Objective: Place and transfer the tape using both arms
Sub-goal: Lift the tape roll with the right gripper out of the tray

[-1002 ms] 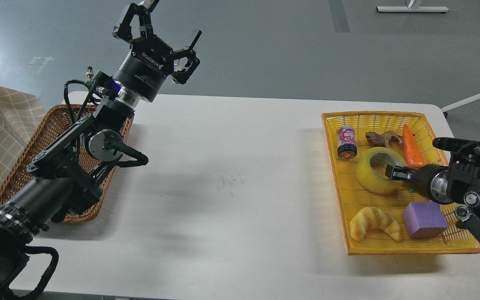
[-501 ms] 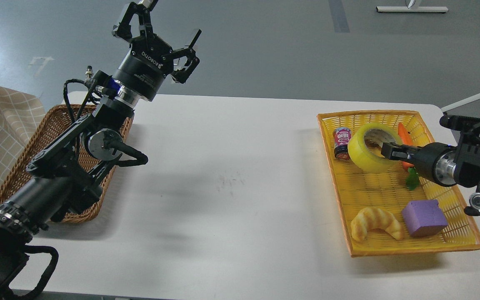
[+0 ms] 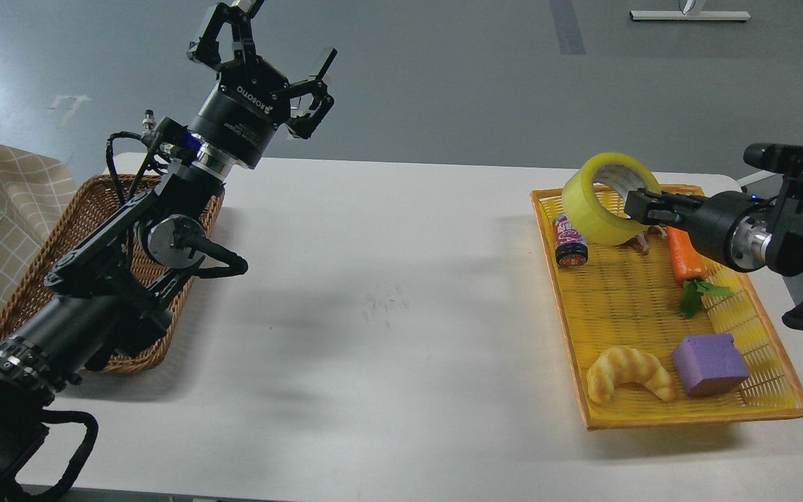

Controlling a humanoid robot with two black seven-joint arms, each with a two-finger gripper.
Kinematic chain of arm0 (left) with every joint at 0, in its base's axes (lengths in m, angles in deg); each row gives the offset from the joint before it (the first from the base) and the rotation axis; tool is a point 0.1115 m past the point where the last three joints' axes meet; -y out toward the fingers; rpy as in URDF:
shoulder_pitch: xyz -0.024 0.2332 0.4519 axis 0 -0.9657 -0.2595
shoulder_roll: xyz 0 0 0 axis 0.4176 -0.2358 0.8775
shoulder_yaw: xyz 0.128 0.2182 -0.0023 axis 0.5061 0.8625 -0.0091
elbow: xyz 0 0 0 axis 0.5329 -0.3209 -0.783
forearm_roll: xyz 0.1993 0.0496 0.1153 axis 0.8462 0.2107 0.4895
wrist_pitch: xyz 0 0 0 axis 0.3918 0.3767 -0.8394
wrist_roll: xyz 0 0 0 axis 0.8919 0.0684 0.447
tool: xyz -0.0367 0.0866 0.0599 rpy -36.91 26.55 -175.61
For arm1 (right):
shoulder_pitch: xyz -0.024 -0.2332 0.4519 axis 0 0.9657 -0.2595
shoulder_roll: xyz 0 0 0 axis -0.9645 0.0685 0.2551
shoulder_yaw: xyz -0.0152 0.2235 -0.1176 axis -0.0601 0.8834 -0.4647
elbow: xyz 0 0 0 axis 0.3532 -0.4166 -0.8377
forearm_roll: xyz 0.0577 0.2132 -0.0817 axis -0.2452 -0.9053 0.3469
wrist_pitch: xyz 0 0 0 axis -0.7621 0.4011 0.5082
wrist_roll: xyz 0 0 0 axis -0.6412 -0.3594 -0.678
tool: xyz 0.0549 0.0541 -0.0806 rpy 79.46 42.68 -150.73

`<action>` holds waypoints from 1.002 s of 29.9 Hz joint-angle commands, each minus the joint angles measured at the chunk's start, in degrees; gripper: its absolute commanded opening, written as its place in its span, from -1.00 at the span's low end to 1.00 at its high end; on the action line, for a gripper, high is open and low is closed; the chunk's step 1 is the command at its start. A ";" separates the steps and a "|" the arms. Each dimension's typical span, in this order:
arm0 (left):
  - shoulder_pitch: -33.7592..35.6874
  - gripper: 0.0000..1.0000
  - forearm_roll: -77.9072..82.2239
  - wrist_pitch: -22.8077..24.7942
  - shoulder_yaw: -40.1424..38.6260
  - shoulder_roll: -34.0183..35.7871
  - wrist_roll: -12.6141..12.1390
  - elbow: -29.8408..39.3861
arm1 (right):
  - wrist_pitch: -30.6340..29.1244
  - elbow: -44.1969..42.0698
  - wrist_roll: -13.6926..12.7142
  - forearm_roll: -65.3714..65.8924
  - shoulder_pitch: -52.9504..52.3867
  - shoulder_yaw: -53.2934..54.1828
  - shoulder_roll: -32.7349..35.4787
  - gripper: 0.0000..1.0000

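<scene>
Beyond the white surface (image 3: 387, 293), which lies bare and wide between a wicker basket (image 3: 32, 293) at left and a yellow tray (image 3: 652, 411) at right, grey floor fills the room. The left pincer (image 3: 269, 59) hangs spread and empty above the basket; the right pincer (image 3: 642, 206) is closed on the tape (image 3: 597, 209), lifted clear over the tray's far left corner. The tape looks light, stiff and slick-faced, so pinching its wall through the core seems surest.
</scene>
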 commanded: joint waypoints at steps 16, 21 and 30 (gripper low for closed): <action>0.08 0.96 0.01 0.00 0.00 -0.57 0.00 0.07 | 0.00 -10.25 -0.34 0.53 -11.79 -9.80 -18.16 -1.00; 0.08 0.96 0.01 0.00 0.00 -0.66 0.00 0.07 | 0.00 -16.95 -0.95 0.53 -13.90 -12.71 -24.85 -1.00; 0.43 0.96 0.01 0.00 0.00 -0.57 0.00 0.07 | 0.00 -20.38 -1.13 0.79 -14.61 -17.63 -31.80 -1.00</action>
